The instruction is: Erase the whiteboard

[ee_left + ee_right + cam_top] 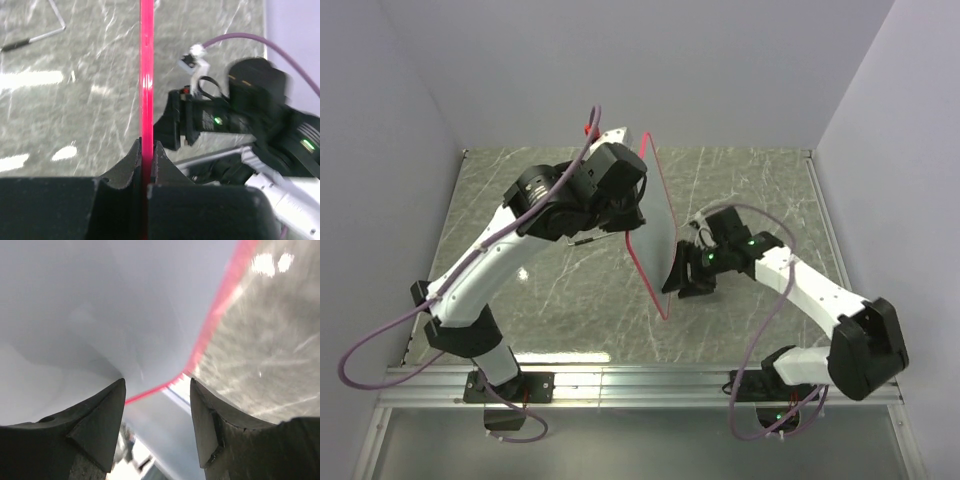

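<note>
We see whiteboard [655,225] tipped up on edge over desk [750,180]. Left end effector [146,147] pinches its red edge. Right end effector [156,390] spread beside board, holding nothing. We guess board thin, stiff, light, slippery: hold by edge.

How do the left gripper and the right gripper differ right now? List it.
The left gripper is shut on the red frame of the whiteboard; the right gripper is open and clamps nothing. The left gripper meets the board edge-on, while the right gripper faces its white surface near a corner. Both are black and close to the board.
</note>
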### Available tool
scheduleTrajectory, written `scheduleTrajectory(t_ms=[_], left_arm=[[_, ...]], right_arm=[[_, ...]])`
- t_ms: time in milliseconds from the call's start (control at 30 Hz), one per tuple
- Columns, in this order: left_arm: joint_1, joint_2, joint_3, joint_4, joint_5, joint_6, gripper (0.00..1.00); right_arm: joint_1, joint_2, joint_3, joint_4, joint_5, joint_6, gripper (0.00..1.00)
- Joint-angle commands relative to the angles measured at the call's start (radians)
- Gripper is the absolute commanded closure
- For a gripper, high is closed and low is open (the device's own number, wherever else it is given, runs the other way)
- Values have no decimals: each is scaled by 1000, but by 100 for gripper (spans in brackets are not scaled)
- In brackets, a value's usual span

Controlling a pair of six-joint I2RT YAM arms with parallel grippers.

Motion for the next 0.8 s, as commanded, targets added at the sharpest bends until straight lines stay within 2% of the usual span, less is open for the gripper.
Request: scheduleTrajectory(t_ms=[0,200,333,567,767], left_arm=[[29,70,105,209,72,65,100],[129,96,79,278,92,45,100],[212,53,16,370,77,21,100],[311,-76,-188,596,-21,-87,100],[385,-154,-324,708,-59,-200,100]], right_arm=[[-14,-94,155,-145,115,-60,39],[-39,-145,227,-237,211,-78,37],[-63,-172,259,-257,199,-60,37],[-88,-208,262,-294,225,-64,37],[-103,-234,252,-321,242,-69,37]])
